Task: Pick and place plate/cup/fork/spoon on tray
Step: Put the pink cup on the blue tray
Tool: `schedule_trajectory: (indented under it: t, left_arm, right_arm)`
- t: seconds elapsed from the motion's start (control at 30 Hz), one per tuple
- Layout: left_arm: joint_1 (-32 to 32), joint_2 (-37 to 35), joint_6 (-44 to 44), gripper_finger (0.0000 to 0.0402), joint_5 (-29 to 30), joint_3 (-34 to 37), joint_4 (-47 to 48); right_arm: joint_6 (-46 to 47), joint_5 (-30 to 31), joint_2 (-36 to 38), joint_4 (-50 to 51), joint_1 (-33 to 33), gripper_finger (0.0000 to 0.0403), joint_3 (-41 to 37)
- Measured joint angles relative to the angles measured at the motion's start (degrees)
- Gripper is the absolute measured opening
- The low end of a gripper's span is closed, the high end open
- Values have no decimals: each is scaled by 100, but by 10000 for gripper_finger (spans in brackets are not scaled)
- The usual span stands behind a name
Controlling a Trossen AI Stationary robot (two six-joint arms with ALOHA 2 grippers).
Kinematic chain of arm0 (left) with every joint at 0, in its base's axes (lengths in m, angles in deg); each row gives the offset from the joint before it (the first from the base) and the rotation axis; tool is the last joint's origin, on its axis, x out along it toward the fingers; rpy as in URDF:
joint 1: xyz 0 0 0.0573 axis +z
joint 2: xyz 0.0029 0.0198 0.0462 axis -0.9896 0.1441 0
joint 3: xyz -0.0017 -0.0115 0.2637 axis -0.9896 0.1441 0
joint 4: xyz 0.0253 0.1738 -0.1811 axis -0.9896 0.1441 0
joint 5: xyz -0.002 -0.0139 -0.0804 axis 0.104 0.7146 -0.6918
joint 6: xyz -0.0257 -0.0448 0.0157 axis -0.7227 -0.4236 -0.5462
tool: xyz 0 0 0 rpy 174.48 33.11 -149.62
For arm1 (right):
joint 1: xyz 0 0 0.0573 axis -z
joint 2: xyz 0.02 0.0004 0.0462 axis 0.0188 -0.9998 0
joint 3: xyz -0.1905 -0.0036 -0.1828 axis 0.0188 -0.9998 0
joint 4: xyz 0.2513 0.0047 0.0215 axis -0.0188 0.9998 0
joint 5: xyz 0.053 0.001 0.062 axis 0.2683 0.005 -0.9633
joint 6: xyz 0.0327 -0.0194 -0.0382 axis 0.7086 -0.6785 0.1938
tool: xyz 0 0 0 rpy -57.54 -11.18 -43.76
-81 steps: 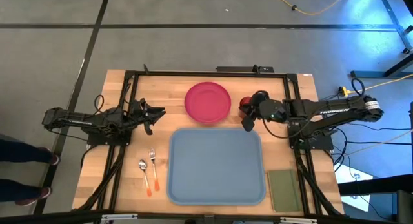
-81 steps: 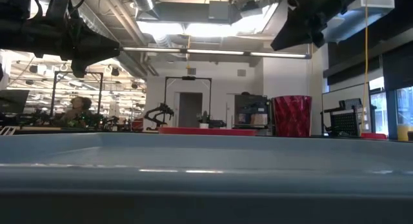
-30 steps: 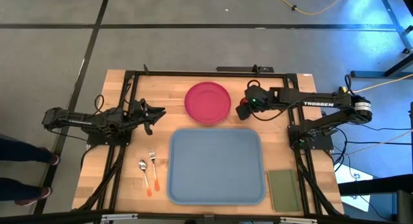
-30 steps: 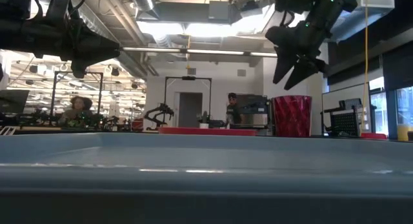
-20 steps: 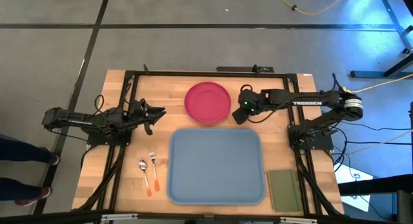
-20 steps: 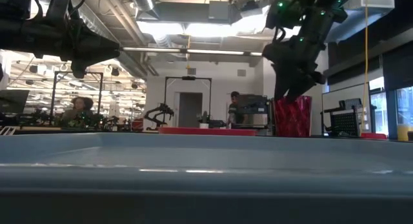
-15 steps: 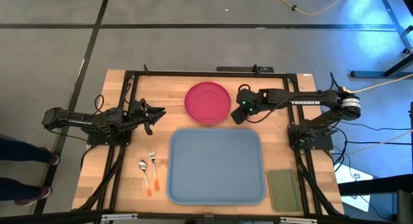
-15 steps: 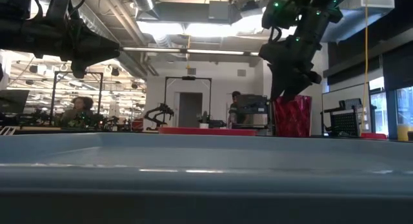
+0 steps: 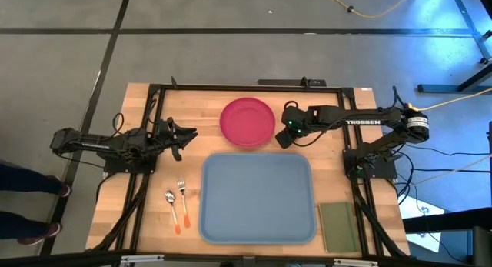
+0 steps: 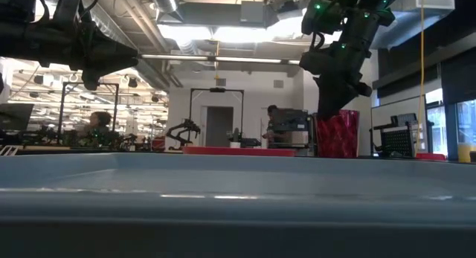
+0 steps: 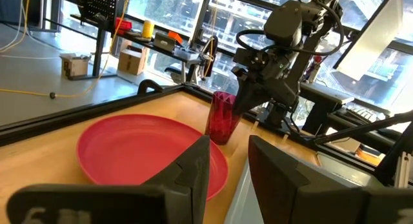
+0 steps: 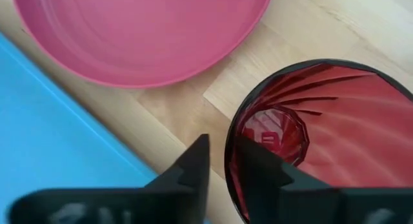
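Note:
The dark red cup (image 12: 322, 140) stands on the wood to the right of the pink-red plate (image 9: 247, 121); it also shows in the low view (image 10: 338, 135). My right gripper (image 9: 283, 138) points down over the cup and is shut on its wall. The light blue tray (image 9: 257, 198) lies nearer the front edge. The fork (image 9: 182, 191) and the spoon (image 9: 172, 204) lie on the wood left of the tray. My left gripper (image 9: 187, 138) waits open above the table, left of the plate. My right gripper holds the cup's rim (image 12: 228, 146) on the side toward the plate, one finger (image 12: 258, 166) inside the cup and one finger (image 12: 193, 166) outside. The fingers come from above, pointing down. The cup stands upright with its base on the table.
An olive green pad (image 9: 337, 225) lies right of the tray at the front. A black frame (image 9: 246, 87) runs round the table's edges. Bare wood shows between the plate and the tray. A person shows far off in the room (image 10: 271, 120).
My right gripper has gone toward the table's left edge and down to the cup, tipping to point downward. Its fingers, apart a second ago in the low view, have closed on the cup's wall. The cup has stayed in place.

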Motion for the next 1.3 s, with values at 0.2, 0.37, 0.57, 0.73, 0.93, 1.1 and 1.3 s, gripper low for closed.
schedule_trajectory:
  t: [0.2, 0.37, 0.57, 0.73, 0.93, 1.1, 1.3]
  left_arm:
    - [0, 1, 0, 99, 0, 0, 0]
    - [1, 1, 0, 99, 0, -1, 0]
    - [2, 1, 0, 99, 0, 1, 16]
    - [0, -1, 0, 99, 0, -1, 19]
    - [2, 1, 0, 99, 0, -1, 20]
    - [0, 0, 0, 99, 2, -1, 20]
    - [1, 0, 0, 99, 0, -1, 20]
  right_arm:
    - [-231, 92, 14, -4, 0, 14, 0]
    - [-286, 87, 75, 17, 0, 13, 0]
    - [-253, -66, 560, 33, -86, 12, -9]
    - [-249, -302, 1115, 96, -466, 12, -9]
    - [60, -178, 1508, 157, -1358, 12, -9]
    - [919, 416, 1438, 247, -2294, 12, -9]
    - [2203, 970, 1265, 626, -3163, 15, -9]
